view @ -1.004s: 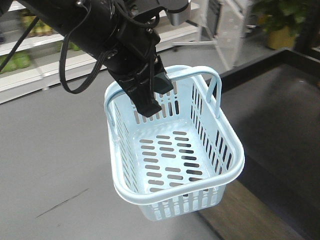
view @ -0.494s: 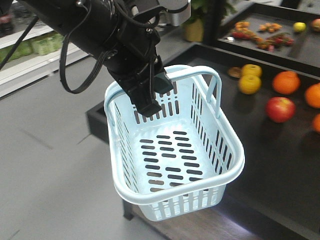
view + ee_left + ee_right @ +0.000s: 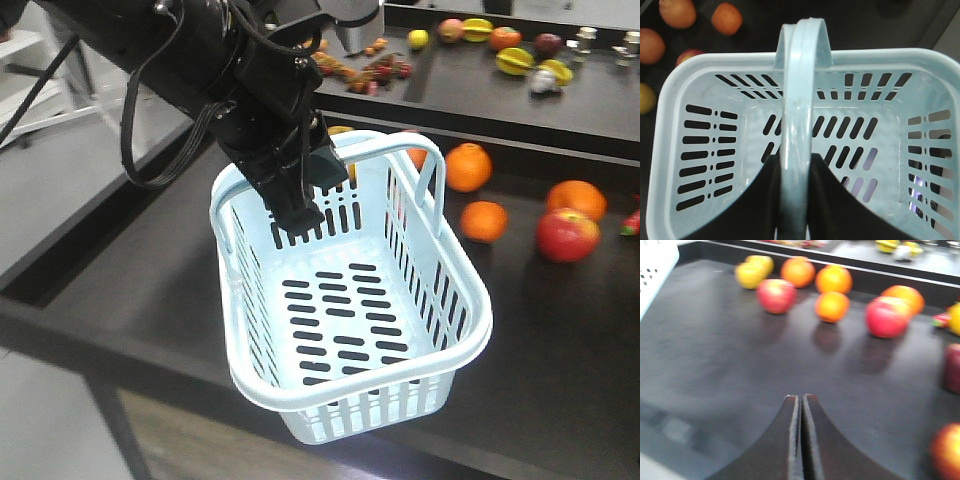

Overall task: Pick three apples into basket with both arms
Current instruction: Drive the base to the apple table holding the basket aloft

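While the left gripper (image 3: 305, 195) clamps the handle (image 3: 797, 100) of the basket (image 3: 350, 388), which hangs empty over the dark table (image 3: 715, 350) mid-frame in the front view, the right gripper (image 3: 801, 400) hovers pressed shut on nothing at the bottom centre of its wrist view. No apple is in, so picking is only beginning. A dark maroon apple (image 3: 952, 367) sits at that view's right edge. Reaching it likely calls for parting the jaws and swinging rightward.

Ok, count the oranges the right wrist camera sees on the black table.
4. One orange by the back ledge, a second beside it, a third in front of that, a fourth behind a red apple. Others may lie outside the frame.
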